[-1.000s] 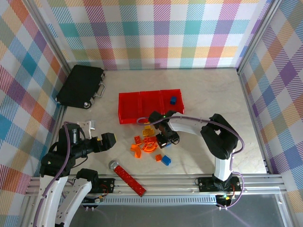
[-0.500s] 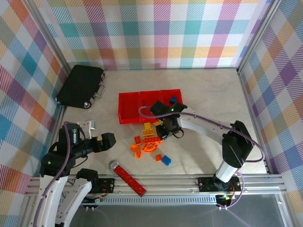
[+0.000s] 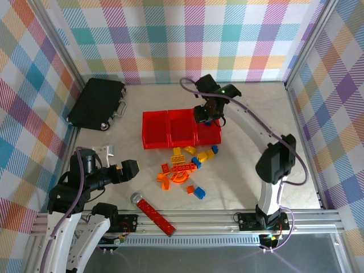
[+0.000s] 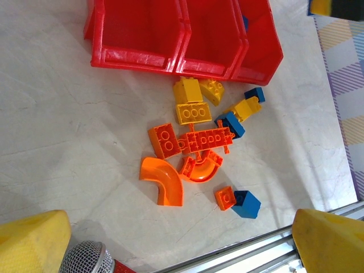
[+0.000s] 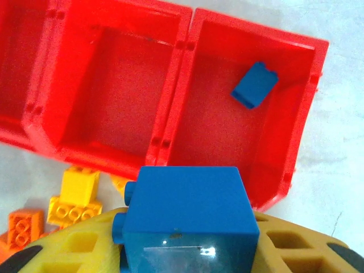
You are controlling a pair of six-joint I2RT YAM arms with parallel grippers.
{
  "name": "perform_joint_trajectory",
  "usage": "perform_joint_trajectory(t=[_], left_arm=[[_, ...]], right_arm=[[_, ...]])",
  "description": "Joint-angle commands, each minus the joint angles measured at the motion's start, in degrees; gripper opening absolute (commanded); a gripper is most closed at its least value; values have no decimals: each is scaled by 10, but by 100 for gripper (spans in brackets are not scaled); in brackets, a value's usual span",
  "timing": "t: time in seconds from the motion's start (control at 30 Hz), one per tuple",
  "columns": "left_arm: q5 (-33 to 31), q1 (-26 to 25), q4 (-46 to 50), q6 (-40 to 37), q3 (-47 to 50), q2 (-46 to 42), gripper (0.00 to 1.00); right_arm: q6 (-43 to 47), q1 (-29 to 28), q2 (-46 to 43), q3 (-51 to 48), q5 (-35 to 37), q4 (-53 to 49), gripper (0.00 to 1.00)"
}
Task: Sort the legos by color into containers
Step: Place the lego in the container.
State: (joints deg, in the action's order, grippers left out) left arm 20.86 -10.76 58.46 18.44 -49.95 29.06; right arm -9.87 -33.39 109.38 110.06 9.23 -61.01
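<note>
**Blue brick (image 5: 185,213) above the right bin (image 5: 216,136)**

The bins (image 3: 154,129) sit on the table (image 3: 159,96), with loose legos (image 4: 199,142) just in front. My right tool (image 3: 206,115), over that bin, pinches the blue brick by its studded top and underside. I judge it light, stiff and slick. My left tool (image 3: 128,169) gapes, empty.

Robot lab cell: plaid walls (image 3: 187,40), aluminium frame (image 3: 199,217), tabletop (image 3: 253,100).

We see that the right gripper (image 3: 206,115) has lifted off the loose legos (image 3: 183,166) and swung toward one o'clock. It now hangs over the right-hand container (image 3: 214,137), with the right arm (image 3: 259,129) stretched out long. A blue brick (image 5: 187,213) is now pinched between its fingers. In the pile, the yellow and blue bricks (image 3: 203,154) it had covered are back in view.
</note>
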Motion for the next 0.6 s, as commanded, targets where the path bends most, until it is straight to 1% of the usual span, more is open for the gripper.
perform_joint_trajectory(t=[0.0,0.13,0.27,0.4,0.57], left_arm=[[-5,-4,8,5,4,-7,100],[-5,-3,6,5,4,-7,100],[-4,-3,7,4,4,-7,100],[-4,-3,8,4,5,-9,100],[-5,-3,6,4,5,-12,100]], right_arm=[[22,7,55,56,-18,-31,36],[23,17,119,112,-16,-39,36],[20,26,161,147,-18,-42,36],[19,35,179,153,-9,-42,36],[17,51,179,137,-9,-33,37]])
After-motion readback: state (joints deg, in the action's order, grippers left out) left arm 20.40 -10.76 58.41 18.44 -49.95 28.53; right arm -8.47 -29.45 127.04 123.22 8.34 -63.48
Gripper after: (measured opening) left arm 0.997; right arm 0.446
